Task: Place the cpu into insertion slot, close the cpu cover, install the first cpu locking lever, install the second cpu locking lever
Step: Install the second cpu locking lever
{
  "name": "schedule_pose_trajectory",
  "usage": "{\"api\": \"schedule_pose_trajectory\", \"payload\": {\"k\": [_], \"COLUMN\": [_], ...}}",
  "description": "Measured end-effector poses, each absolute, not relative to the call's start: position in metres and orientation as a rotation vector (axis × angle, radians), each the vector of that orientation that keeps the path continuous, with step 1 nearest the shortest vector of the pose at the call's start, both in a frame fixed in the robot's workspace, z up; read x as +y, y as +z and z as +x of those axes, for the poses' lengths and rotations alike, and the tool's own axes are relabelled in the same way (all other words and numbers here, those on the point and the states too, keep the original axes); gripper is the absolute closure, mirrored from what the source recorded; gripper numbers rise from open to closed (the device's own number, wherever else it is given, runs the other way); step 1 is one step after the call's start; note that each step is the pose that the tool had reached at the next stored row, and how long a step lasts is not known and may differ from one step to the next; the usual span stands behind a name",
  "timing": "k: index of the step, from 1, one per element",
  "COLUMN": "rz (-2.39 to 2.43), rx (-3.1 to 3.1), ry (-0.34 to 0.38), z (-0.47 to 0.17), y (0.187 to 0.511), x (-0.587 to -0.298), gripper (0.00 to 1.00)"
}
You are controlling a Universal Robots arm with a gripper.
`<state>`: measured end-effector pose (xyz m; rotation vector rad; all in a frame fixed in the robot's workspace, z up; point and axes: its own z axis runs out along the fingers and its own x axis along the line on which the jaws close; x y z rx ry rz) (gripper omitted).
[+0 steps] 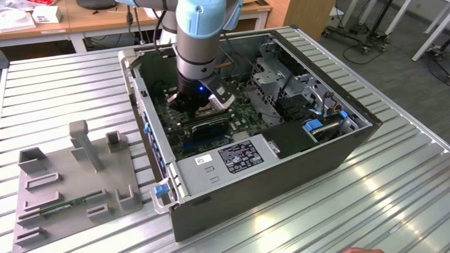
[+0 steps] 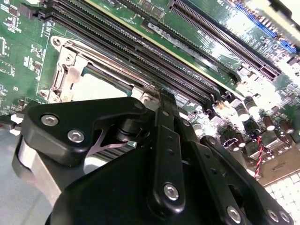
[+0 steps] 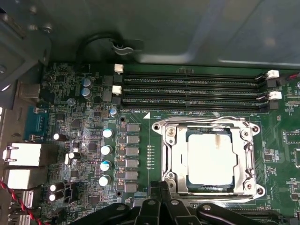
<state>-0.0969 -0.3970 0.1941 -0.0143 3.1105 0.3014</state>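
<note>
The ribbed silver metal surface (image 1: 393, 184) carries an open grey computer case (image 1: 211, 211) lying on its side, and near the surface's corner at the exterior view's left lies a grey plastic fixture plate (image 1: 63, 190) with upright blocks. The light blue and grey robot arm (image 1: 200, 37) reaches down into the case, over the green motherboard (image 3: 154, 140).

In the first wrist view the small square insertion slot (image 3: 165, 161) with its silvery metal rim sits on the motherboard just beside the long black memory slots (image 3: 187, 89). The thin silvery cpu cover (image 3: 248, 159) lies flat down over the slot. Through its square window shows the cpu (image 3: 210, 157), a flat chip with a dull silver-grey top, seated inside the slot. A thin metal locking lever (image 3: 206, 120) runs along the slot's edge nearest the memory slots.

The black fingers (image 3: 161, 190) stand pressed together, holding nothing, with the tip at the slot's edge farthest from the memory slots. In the second wrist view the fingers (image 2: 166, 122) also meet in one narrow tip above the cover's frame (image 2: 70, 70).
</note>
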Motion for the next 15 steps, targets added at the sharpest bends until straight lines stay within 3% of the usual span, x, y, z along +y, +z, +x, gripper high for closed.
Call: {"api": "schedule_pose_trajectory", "payload": {"k": [15], "rz": [-0.014], "rx": [3.113], "ry": [0.270], "z": [-0.0975], "y": [0.1936], "x": [-0.3969], "gripper": [0.89]}}
